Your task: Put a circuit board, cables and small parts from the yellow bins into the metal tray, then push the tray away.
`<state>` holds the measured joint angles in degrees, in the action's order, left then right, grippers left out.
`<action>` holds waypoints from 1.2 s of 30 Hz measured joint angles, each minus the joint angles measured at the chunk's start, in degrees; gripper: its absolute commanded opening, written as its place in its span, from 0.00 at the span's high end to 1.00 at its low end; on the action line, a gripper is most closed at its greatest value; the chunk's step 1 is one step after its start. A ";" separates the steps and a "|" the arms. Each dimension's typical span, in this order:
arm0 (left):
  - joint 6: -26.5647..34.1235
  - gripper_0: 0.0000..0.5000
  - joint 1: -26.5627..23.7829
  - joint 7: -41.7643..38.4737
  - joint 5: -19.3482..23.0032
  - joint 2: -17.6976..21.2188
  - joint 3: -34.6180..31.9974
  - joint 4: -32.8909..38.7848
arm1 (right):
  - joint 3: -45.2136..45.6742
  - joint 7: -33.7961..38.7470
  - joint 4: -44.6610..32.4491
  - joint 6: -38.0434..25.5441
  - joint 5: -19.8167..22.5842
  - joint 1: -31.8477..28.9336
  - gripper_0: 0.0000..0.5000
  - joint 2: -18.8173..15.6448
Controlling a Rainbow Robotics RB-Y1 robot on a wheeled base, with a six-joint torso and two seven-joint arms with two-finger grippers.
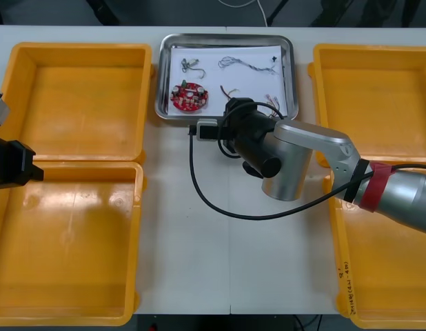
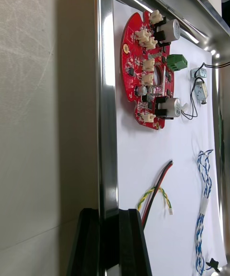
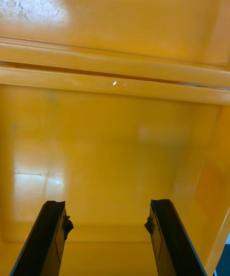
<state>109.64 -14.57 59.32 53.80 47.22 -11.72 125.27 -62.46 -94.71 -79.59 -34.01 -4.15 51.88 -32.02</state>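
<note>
The light table (image 1: 178,241) had a thin seam down its middle from near edge to far edge, and its surface showed faint scratches. Beyond its far edge lay a dark floor (image 1: 61,10) with a thin white cable (image 1: 240,5) on it.

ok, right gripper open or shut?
Shut on the metal tray: right gripper pinches its near rim, fingers apart by the rim's width. Left gripper open over a yellow bin.

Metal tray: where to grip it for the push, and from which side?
Near rim, from the robot's side. The metal tray has a raised lip thin enough to pinch; yellow bins flank both ends. The right gripper has its fingers either side of that lip.
</note>
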 measured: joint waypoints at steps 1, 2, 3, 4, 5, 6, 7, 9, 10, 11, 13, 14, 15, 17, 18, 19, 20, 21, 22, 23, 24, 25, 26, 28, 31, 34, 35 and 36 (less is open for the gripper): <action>0.00 0.00 0.00 0.00 0.00 0.00 0.00 0.00 | 0.01 0.06 0.28 0.23 -0.40 0.02 1.00 0.08; 0.00 0.00 0.00 0.00 0.00 0.00 0.00 0.00 | 0.02 0.21 0.56 0.46 -0.79 0.03 1.00 0.17; 0.00 0.00 0.00 0.00 0.00 0.00 0.00 0.00 | 0.04 0.41 0.79 0.66 -1.12 0.04 1.00 0.23; 0.00 0.00 0.00 0.00 0.00 0.00 0.00 0.00 | 0.07 0.66 0.93 0.76 -1.38 0.05 1.00 0.28; 0.00 0.00 0.00 0.00 0.00 0.00 0.00 0.00 | 0.14 1.05 0.99 0.81 -1.58 0.05 1.00 0.30; 0.00 0.00 0.00 0.00 0.00 0.00 0.00 0.00 | 0.23 1.44 1.05 0.81 -1.79 0.05 1.00 0.33; 0.00 0.00 0.00 0.00 0.00 0.00 0.00 0.00 | 0.31 1.81 1.18 0.81 -2.02 0.05 1.00 0.36; 0.00 0.00 0.00 0.00 0.00 0.00 0.00 0.00 | 0.38 1.89 1.42 0.81 -2.67 0.05 1.00 0.39; 0.00 0.00 0.00 0.00 0.00 0.00 0.00 0.00 | 0.43 1.89 1.54 0.81 -2.96 0.05 1.00 0.41; 0.00 0.00 0.00 0.00 0.00 0.00 0.00 0.00 | 0.53 1.89 1.65 0.81 -3.16 0.05 1.00 0.43; 0.00 0.00 0.00 0.00 0.00 0.00 0.00 0.00 | 0.71 1.89 1.86 0.81 -3.58 0.05 1.00 0.48; 0.00 0.00 0.00 0.00 0.00 0.00 0.00 0.00 | 0.79 1.90 2.04 0.81 -3.95 0.05 1.00 0.54; 0.00 0.00 0.00 0.00 0.00 0.00 0.00 0.00 | 0.91 1.91 2.34 0.81 -4.47 0.05 1.00 0.65; 0.00 0.00 0.00 0.00 0.00 0.00 0.00 0.00 | 1.13 1.94 3.10 0.81 -5.78 0.05 1.00 1.00; 0.00 0.00 0.00 0.00 0.00 0.00 0.00 0.00 | 1.27 1.98 3.55 0.81 -6.48 0.06 1.00 1.26; 0.00 0.00 0.00 0.00 0.00 0.00 0.00 0.00 | 1.42 2.04 3.99 0.81 -7.07 0.07 1.00 1.54; 0.00 0.00 0.00 0.00 0.00 0.00 0.00 0.00 | 1.58 2.14 4.60 0.85 -7.52 0.12 1.00 1.88; 0.00 0.00 0.00 0.00 0.00 0.00 0.00 0.00 | 1.77 2.37 5.21 0.98 -7.74 0.19 1.00 2.23; 0.00 0.00 0.00 0.00 0.00 0.00 0.00 0.00 | 1.96 2.92 5.80 1.28 -7.88 0.28 1.00 2.56; 0.00 0.00 0.00 0.00 0.00 0.00 0.00 0.00 | 2.15 3.55 6.35 1.73 -7.98 0.40 1.00 2.84; 0.00 0.00 0.00 0.00 0.00 0.00 0.00 0.00 | 2.34 4.15 6.92 2.41 -7.99 0.54 1.00 3.09; 0.00 0.00 0.00 0.00 0.00 0.00 0.00 0.00 | 2.51 4.48 7.44 3.01 -8.00 0.66 1.00 3.30; 0.00 0.00 0.00 0.00 0.00 0.00 0.00 0.00 | 2.64 4.64 7.92 3.50 -8.00 0.77 1.00 3.48; 0.00 0.00 0.00 0.00 0.00 0.00 0.00 0.00 | 2.85 4.70 8.62 4.00 -8.01 0.95 1.00 3.72; 0.00 0.00 0.00 0.00 0.00 0.00 0.00 0.00 | 3.03 4.70 8.79 4.12 -8.01 1.02 1.00 3.78; 0.00 0.00 0.00 0.00 0.00 0.00 0.00 0.00 | 3.03 4.70 8.80 4.13 -8.03 1.03 1.00 3.79; 0.00 0.00 0.00 0.00 0.00 0.00 0.00 0.00 | 3.03 4.70 8.80 4.13 -8.04 1.04 1.00 3.79; 0.00 0.00 0.00 0.00 0.00 0.00 0.00 0.00 | 3.03 4.70 8.80 4.13 -8.05 1.04 1.00 3.80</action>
<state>109.64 -14.57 59.32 53.80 47.22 -11.72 125.27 -59.43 -90.01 -70.79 -29.88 -12.20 52.92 -28.22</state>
